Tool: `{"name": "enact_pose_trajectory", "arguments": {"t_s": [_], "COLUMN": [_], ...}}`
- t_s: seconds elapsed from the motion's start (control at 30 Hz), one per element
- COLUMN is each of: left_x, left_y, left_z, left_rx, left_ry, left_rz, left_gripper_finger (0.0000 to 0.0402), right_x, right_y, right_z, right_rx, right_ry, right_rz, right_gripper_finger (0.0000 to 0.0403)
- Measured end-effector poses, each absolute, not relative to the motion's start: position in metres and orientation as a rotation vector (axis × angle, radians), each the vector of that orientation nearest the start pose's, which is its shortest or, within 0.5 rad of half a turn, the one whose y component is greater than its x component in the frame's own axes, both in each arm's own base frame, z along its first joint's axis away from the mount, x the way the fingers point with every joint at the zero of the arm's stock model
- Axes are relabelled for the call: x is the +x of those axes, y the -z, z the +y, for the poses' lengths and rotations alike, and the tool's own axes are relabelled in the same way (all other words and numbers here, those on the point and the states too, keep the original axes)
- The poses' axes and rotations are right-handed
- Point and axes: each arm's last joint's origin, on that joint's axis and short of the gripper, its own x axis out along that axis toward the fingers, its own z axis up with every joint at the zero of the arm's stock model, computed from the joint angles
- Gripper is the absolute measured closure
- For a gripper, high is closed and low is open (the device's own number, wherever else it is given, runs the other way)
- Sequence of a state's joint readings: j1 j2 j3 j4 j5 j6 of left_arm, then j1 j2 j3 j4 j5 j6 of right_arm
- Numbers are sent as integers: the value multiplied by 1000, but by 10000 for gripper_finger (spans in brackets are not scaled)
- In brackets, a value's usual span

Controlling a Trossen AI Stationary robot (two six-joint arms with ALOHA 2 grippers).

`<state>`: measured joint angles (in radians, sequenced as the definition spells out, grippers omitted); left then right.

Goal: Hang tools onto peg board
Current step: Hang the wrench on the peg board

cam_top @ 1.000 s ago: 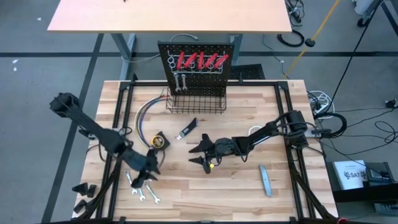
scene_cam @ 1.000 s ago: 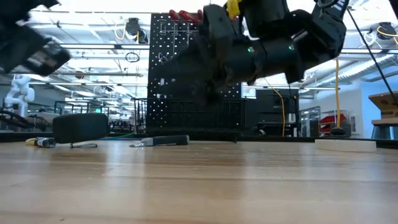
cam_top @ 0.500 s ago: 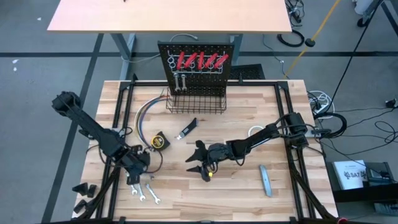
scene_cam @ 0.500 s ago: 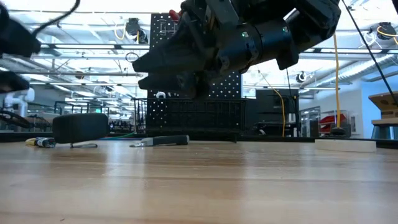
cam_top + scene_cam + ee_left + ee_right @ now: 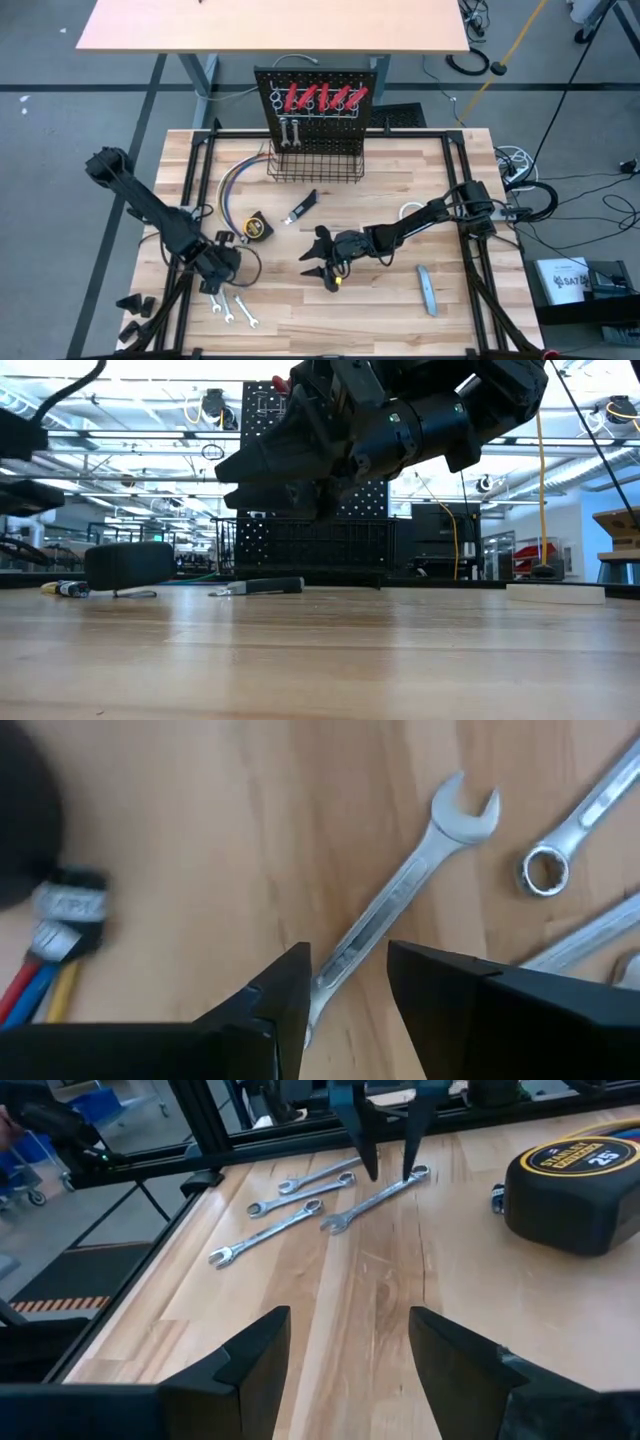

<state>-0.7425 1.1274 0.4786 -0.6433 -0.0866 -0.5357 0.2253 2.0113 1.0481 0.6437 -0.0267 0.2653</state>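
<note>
The wire basket point(image 5: 311, 163) under the peg board point(image 5: 320, 90) looked empty. The left tool point(image 5: 345, 982) stood apart over a wrench point(image 5: 400, 905); the right tool point(image 5: 345, 1342) was apart, holding nothing.

Wrenches point(image 5: 232, 310) lie at the table's point(image 5: 380, 320) front left, tape measure point(image 5: 258, 227) behind them, peg board point(image 5: 320, 110) rearmost.

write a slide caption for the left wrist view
Left gripper with open jaws poised astride a silver open-end wrench on the tan wooden tabletop, more wrenches alongside.
</note>
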Motion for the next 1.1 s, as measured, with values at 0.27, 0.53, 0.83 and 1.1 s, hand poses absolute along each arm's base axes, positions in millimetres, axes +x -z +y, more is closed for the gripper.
{"name": "enact_pose_trajectory", "arguments": {"t_s": [0.27, 0.53, 0.83, 1.1], "left_x": [126, 133, 149, 169], "left_y": [-129, -134, -138, -149], "left_z": [-117, -122, -133, -144], "left_rx": [178, 237, 235, 264], "left_ry": [190, 207, 245, 352], "left_rz": [1395, 1350, 1171, 910], "left_gripper_finger": [261, 303, 395, 399], "right_x": [403, 403, 403, 403], "right_y": [-145, -144, -144, -145], "right_z": [91, 91, 91, 90], "right_rx": [203, 201, 201, 199], "right_ry": [-181, -171, -171, -151], "right_rz": [343, 349, 349, 345], "right_gripper_finger": [206, 206, 206, 206]}}
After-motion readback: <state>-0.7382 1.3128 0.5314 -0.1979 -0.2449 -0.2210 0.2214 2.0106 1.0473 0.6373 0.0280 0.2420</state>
